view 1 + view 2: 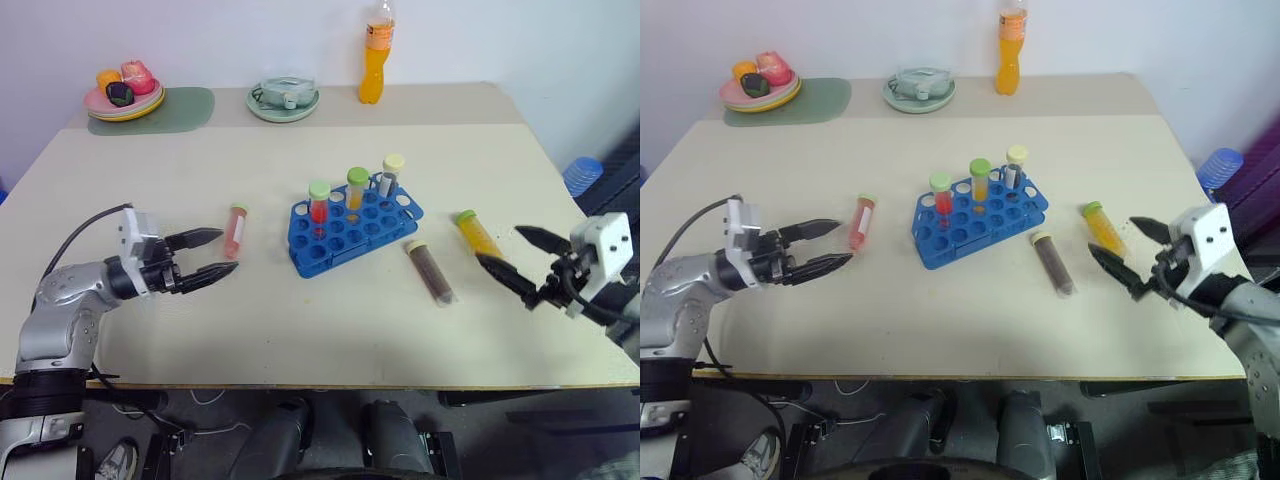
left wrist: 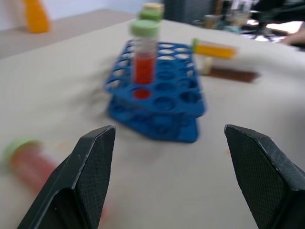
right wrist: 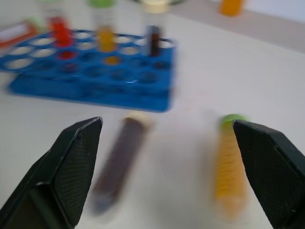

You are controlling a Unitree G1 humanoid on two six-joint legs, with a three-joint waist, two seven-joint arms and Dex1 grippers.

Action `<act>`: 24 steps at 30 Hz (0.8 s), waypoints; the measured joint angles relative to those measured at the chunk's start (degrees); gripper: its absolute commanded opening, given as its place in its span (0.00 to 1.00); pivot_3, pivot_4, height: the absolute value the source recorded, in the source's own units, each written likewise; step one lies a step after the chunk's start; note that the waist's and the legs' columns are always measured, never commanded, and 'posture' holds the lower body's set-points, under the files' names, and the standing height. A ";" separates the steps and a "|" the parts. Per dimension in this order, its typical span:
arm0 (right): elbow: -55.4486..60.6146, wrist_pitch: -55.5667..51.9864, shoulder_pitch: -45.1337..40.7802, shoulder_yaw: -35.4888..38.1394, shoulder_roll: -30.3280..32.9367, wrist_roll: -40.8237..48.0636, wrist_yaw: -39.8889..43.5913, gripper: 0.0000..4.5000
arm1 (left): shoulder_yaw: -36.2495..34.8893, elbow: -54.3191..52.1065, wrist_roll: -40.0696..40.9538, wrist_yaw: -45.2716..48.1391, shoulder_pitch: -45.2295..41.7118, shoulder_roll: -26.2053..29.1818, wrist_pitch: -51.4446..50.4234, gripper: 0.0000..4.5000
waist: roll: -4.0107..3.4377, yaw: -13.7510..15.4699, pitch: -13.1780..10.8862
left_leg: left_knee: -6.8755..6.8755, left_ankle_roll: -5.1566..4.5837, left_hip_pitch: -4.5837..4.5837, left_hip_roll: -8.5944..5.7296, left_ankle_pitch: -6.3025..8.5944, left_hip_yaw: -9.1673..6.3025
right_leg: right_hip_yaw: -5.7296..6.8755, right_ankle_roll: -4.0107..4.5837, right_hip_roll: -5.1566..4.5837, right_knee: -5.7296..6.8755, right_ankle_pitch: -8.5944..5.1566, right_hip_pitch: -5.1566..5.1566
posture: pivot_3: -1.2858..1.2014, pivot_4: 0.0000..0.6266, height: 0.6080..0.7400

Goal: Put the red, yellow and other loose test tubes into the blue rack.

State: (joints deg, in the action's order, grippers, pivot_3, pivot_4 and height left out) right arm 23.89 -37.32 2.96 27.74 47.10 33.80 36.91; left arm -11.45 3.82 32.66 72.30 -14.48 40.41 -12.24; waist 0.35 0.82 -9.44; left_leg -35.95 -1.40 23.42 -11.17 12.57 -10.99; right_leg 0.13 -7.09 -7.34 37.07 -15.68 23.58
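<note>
The blue rack point(image 1: 354, 226) stands mid-table with three capped tubes upright in it: red point(image 1: 319, 202), yellow point(image 1: 357, 189) and a dark one point(image 1: 390, 174). A loose red tube point(image 1: 235, 230) with a green cap lies to the rack's left. My left gripper point(image 1: 208, 257) hovers open just left of that tube, empty. A loose brown tube point(image 1: 430, 270) lies right of the rack. Further right lies a yellow tube point(image 1: 477, 235). My right gripper point(image 1: 518, 254) stands open right beside the yellow tube, holding nothing.
At the table's back stand a plate of fruit point(image 1: 125, 93) on a green mat, a small dish point(image 1: 284, 98) and an orange drink bottle point(image 1: 375, 55). A blue object point(image 1: 583, 174) sits off the table's right edge.
</note>
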 measured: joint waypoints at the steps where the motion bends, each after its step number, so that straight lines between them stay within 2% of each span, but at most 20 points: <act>1: -0.02 -3.96 -1.62 -1.12 2.01 -0.47 -1.88 1.00 | 0.77 -0.51 -0.01 0.66 -0.37 -0.01 0.08 0.83 | -0.02 0.01 -0.01 | 0.02 -0.01 0.01 0.00 0.00 0.02 | -0.01 0.00 -0.01 0.00 0.00 0.03 | 0.52 0.24 1.00; 4: -0.65 -13.45 -6.59 -4.34 5.74 0.06 -4.21 1.00 | 2.13 -1.66 -0.03 1.09 -0.88 -0.93 0.11 0.83 | -0.01 -0.06 -0.02 | 0.05 -0.02 0.04 0.02 0.00 0.04 | -0.02 0.00 -0.01 -0.01 0.00 0.07 | 0.52 0.24 1.00; 8: -2.46 -26.97 -16.00 -10.36 6.35 4.11 -4.86 1.00 | 4.20 -3.01 -0.14 0.90 -1.69 -2.43 0.11 0.83 | -0.01 -0.20 -0.03 | 0.04 -0.03 0.06 0.05 0.00 0.08 | -0.03 0.00 -0.01 -0.01 0.00 0.08 | 0.52 0.24 1.00; 16: -8.29 -49.77 -33.80 -17.34 -3.37 4.54 -14.04 1.00 | 5.61 -3.59 -0.99 0.98 -1.42 -2.57 0.47 0.83 | -0.02 -0.06 -0.04 | 0.06 -0.06 0.13 0.05 0.02 0.08 | -0.04 -0.03 -0.01 -0.05 0.02 0.16 | 0.52 0.24 1.00; 20: -9.74 -54.55 -37.90 -18.82 -8.37 3.44 -17.88 1.00 | 5.68 -3.83 -1.00 1.01 -1.30 -2.53 0.51 0.83 | -0.02 0.01 -0.04 | 0.06 -0.06 0.15 0.04 0.02 0.08 | -0.03 -0.04 -0.01 -0.04 0.03 0.18 | 0.52 0.24 1.00; 24: -10.67 -54.83 -38.99 -20.36 -10.04 3.65 -20.67 1.00 | 5.67 -3.91 -1.08 1.10 -0.66 -2.17 0.56 0.83 | -0.03 -0.05 -0.04 | 0.06 -0.06 0.16 0.03 0.02 0.09 | -0.03 -0.05 -0.01 -0.04 0.04 0.17 | 0.52 0.24 1.00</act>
State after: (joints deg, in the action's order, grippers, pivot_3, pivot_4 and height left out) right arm 13.22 -92.15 -36.03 7.38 37.06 37.44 16.24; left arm -5.79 -0.09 31.59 73.40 -15.14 38.24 -11.68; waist 0.33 0.77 -9.48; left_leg -35.89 -1.46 23.58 -11.14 12.59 -10.90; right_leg 0.09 -7.14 -7.35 37.03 -15.64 23.76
